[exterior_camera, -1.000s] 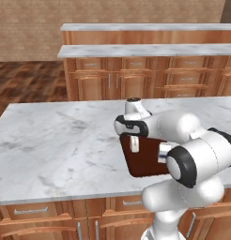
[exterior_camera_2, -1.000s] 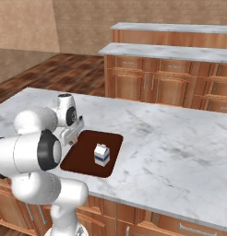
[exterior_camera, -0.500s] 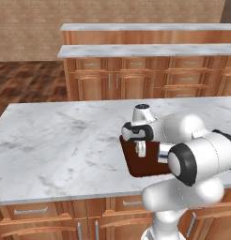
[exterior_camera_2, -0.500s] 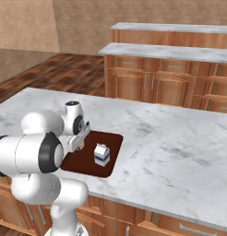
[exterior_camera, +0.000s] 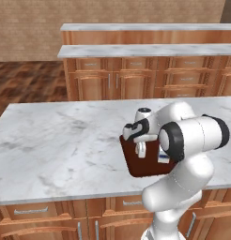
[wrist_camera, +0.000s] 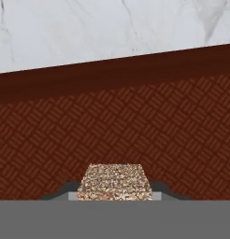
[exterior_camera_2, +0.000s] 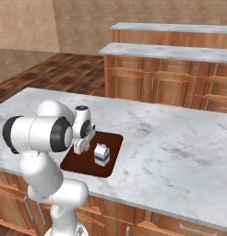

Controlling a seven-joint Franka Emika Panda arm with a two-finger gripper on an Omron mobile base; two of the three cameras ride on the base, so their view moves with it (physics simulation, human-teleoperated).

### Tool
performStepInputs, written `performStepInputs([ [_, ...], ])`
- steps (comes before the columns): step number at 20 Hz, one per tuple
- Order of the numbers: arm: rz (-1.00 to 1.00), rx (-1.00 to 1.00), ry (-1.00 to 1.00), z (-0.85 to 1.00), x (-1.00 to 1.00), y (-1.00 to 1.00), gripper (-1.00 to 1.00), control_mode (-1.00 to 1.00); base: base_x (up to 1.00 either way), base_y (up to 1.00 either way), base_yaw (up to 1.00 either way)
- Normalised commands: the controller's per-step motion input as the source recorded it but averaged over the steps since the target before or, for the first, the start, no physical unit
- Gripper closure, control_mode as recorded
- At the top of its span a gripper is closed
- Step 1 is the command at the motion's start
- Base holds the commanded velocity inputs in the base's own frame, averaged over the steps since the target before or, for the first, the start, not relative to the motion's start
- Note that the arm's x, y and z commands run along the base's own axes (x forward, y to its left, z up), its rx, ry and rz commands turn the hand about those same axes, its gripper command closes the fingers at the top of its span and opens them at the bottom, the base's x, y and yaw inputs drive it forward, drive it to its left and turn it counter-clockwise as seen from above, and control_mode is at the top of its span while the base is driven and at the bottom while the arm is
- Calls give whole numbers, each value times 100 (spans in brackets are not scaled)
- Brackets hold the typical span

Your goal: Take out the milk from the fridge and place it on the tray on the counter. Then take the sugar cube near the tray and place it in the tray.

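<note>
Shifting slightly further in from the tray's edge, the gripper [exterior_camera_2: 81, 148] now hangs low over the tray [exterior_camera_2: 113, 140], its jaws clamped on the sugar cube [wrist_camera: 114, 182]. Through the hand view the speckled tan cube sits between the fingertips, with the tray's dark brown woven floor right beneath it and the raised rim beyond.

The milk [exterior_camera_2: 102, 154] already stands upright in the tray, just beside the hand, so the first half of the task looks done. What is left, by my reading, is only to lower a little, let the cube go onto the tray floor clear of the carton, and lift away.

The counter [exterior_camera: 65, 140] is a broad white-grey marble top over brown wooden drawers. Behind it stand higher marble-topped wooden cabinets [exterior_camera: 150, 70], a brick-toned wall and dark wood flooring.
</note>
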Motion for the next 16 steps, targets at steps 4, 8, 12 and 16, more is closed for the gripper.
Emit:
performStepInputs([
  [4,0,0,0,-24,17,-1,100,-100,0,0,0],
  [8,0,0,0,-34,18,0,100,-100,0,0,0],
  [12,0,0,0,-34,8,0,-100,-100,0,0,0],
  [16,0,0,0,-6,-8,0,-100,-100,0,0,0],
])
